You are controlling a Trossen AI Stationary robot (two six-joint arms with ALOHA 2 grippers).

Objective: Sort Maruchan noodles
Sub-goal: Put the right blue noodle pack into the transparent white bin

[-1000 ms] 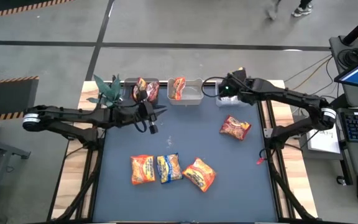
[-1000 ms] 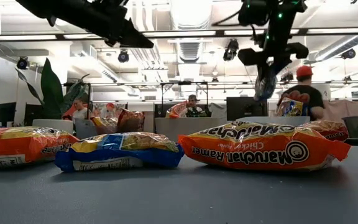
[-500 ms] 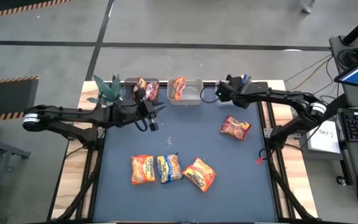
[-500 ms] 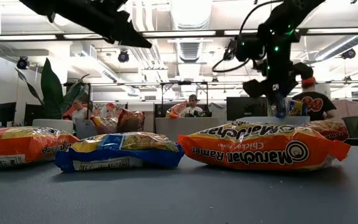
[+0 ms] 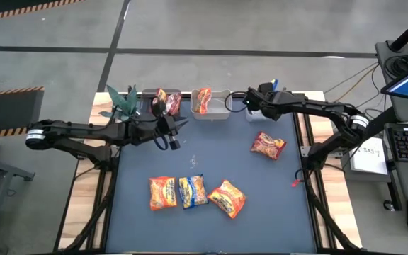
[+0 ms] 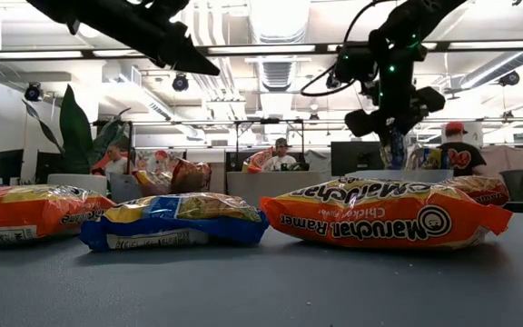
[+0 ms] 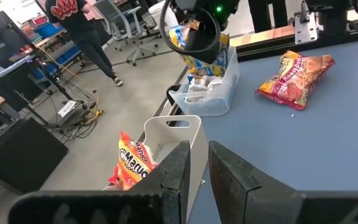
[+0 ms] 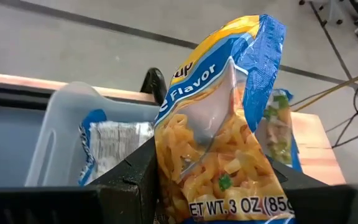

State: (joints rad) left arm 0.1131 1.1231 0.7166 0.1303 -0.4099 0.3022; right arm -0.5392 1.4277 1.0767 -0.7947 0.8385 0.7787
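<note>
One blue packet [image 8: 219, 134] hangs clamped in the right gripper [image 5: 255, 104] above the far right bin [image 8: 64, 134], ready to join its kind; the left gripper [image 5: 178, 125] waits nearly closed, empty.

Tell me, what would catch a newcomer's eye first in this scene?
Probably the right claw, which holds a blue-and-yellow noodle packet above a clear bin at the table's far right edge. Next, three bright packets lie in a row on the blue table near its front edge, with a dark red packet alone farther right. The left claw waits beside the far bins.
</note>
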